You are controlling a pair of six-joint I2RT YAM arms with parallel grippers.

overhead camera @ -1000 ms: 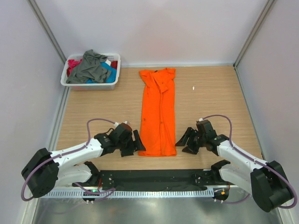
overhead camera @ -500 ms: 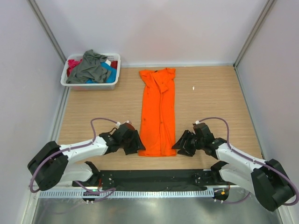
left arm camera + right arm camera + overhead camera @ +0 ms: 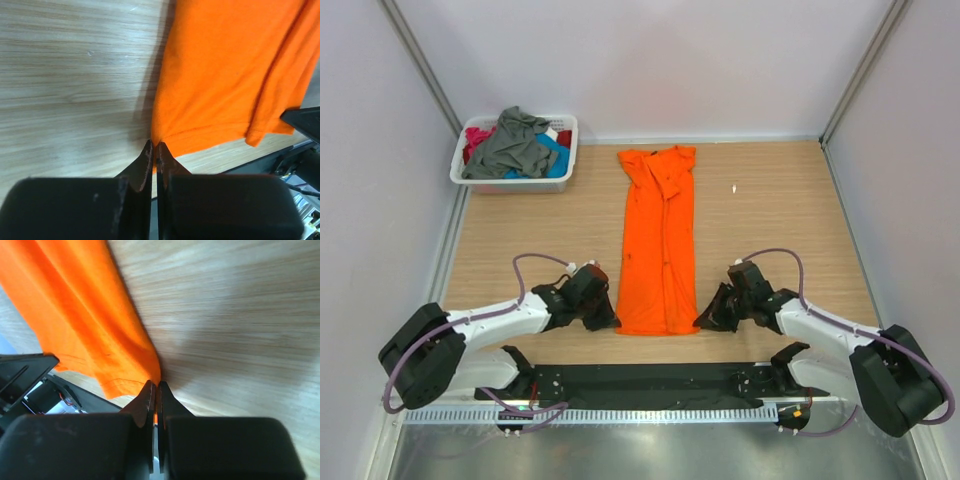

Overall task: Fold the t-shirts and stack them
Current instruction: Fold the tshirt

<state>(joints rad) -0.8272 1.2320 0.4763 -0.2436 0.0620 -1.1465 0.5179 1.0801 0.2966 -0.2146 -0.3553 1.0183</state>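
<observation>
**A:** Where does everything sit?

**B:** The counter [image 3: 770, 230] fills the middle of the overhead view. Down its centre lies the orange t-shirt [image 3: 660, 250], flat and narrowed to a long strip. Its long axis runs from the top of the frame to the bottom, with the collar end at upper centre and the hem end at lower centre, close to the arm bases. The white laundry basket [image 3: 510, 186] is in the upper left, well apart from the strip. The other t-shirts [image 3: 510, 145] are heaped in it, grey on top.

**A:** And the arms?

**B:** There is one at each side of the hem. The left pincer [image 3: 605, 318] is at the strip's lower-left corner and the right pincer [image 3: 705, 318] at its lower-right corner. Neither is nearer; they mirror each other.

**A:** Gripping, or only touching?

**B:** Gripping, going by the wrist views. In each one the two fingers [image 3: 142, 162] are pressed together with a sliver of orange cloth caught between them, and the tips meet right at the hem corner.

**A:** So what does the next move turn on?

**B:** I'd judge it to be a fold of hem toward collar. The shirt's whole length stretches away from both pincers toward the top of the frame. The two corners would have to travel along that axis level with each other, or the strip skews.
</observation>
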